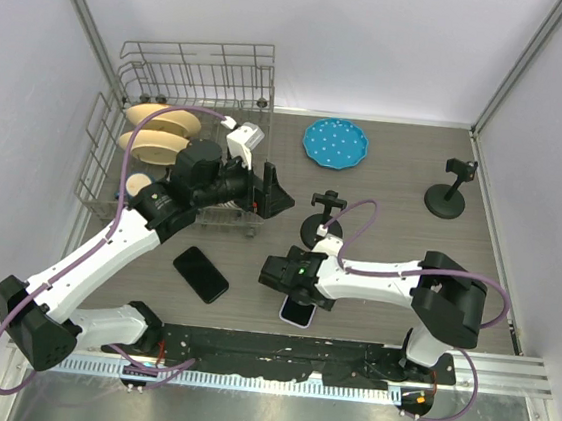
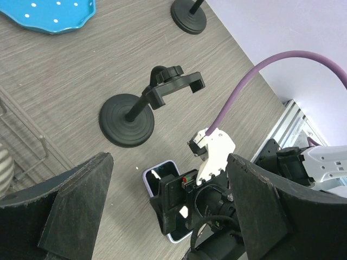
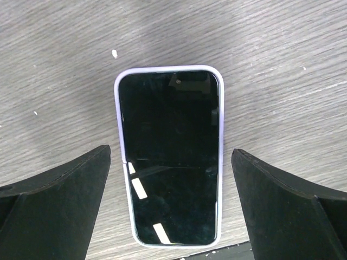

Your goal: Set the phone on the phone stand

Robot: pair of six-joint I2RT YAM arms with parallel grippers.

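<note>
Phone in a pale lilac case lay flat, screen up, on the wood-grain table toward its near edge, close to the nearer phone stand. Right gripper hung over it, jaws wide, one finger on each side, neither touching. Dish rack at far left held cream plates. Left arm reached along the rack front, left gripper spread open, holding nothing, pointed toward the stand
</note>
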